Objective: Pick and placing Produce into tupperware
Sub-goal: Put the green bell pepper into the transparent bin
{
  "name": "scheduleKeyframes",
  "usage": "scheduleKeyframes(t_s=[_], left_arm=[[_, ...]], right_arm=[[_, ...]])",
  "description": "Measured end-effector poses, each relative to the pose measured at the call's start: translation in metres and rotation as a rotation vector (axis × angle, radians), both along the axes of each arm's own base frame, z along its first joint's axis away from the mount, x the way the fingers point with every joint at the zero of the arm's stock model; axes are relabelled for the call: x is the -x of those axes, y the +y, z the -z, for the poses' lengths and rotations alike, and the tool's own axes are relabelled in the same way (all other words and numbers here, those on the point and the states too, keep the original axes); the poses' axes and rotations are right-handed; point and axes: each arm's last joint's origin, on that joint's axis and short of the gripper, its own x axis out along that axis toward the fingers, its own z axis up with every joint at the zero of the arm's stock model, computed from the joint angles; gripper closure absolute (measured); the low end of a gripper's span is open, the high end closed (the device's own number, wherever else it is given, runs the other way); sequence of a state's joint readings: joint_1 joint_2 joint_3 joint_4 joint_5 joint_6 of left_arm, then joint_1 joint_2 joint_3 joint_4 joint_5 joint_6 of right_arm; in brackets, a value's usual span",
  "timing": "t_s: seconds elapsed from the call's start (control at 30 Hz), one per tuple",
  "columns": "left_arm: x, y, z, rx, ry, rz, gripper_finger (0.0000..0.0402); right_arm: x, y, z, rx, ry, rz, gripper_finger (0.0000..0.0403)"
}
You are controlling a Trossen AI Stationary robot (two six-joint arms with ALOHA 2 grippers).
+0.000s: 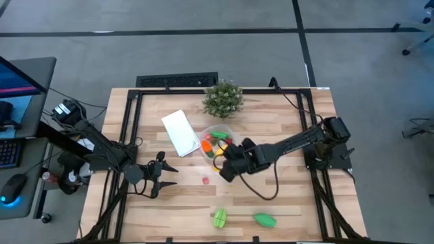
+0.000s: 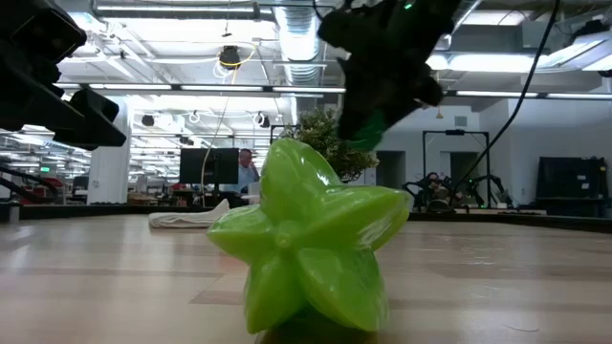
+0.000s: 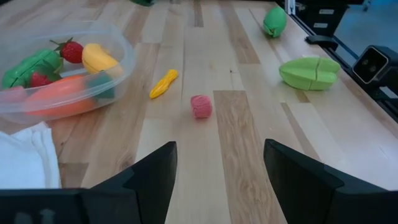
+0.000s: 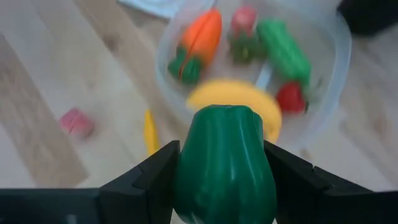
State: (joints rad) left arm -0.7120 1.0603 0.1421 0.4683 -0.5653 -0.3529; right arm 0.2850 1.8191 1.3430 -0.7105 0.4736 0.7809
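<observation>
Tupperware [image 1: 215, 139] near the centre of the high view, just below the potted plant [image 1: 222, 98] and right of the folded white cloth [image 1: 180, 132], already partly filled: orange carrot [image 4: 202, 37], green pieces [image 4: 283, 50], strawberries [image 4: 290, 98] and yellow banana [image 4: 239, 99] inside it in the right wrist view. Right gripper [image 1: 227, 159] just below and right of the bowl in the high view, fingers pinching a dark green pepper [image 4: 225, 165], raised above the tabletop [image 1: 285, 196] close to the rim. Probably mid-carry, with the drop into the bowl not yet made. Left on the wood: small red piece [image 1: 205, 180] at centre, small yellow piece [image 3: 163, 83] beside the bowl, light green star-shaped fruit [image 1: 219, 217] at lower centre, green oval piece [image 1: 265, 219] to its right. Same star fruit filling the middle of the low view [image 2: 306, 248]. Left gripper [image 1: 163, 175] left of centre in the high view, hanging over bare wood, fingers spread and holding nothing, red piece ahead of it. Roughly halfway by this count: several items in, one in hand, four loose.
</observation>
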Motion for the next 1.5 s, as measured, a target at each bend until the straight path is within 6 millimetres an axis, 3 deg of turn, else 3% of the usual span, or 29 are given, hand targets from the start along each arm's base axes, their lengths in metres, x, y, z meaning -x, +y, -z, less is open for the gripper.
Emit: scheduleKeyframes(t_s=[0.27,0.57,1.0,1.5], left_arm=[[0.0,0.002,-0.001,0.031,-0.015,-0.074,0.017],[-0.001,0.003,-0.003,0.042,-0.056,-0.147,0.017],[-0.002,0.006,-0.006,0.02,-0.108,-0.255,0.017],[-0.002,0.008,-0.007,-0.002,-0.139,-0.333,0.017]], right_arm=[[-0.015,-0.039,-0.003,0.092,0.004,-0.083,0.0197],[-0.022,-0.074,0.008,0.155,-0.034,-0.107,0.0204],[-0.023,-0.098,0.028,0.231,-0.129,-0.143,0.0196],[-0.011,-0.119,0.055,0.189,-0.197,-0.132,0.0196]])
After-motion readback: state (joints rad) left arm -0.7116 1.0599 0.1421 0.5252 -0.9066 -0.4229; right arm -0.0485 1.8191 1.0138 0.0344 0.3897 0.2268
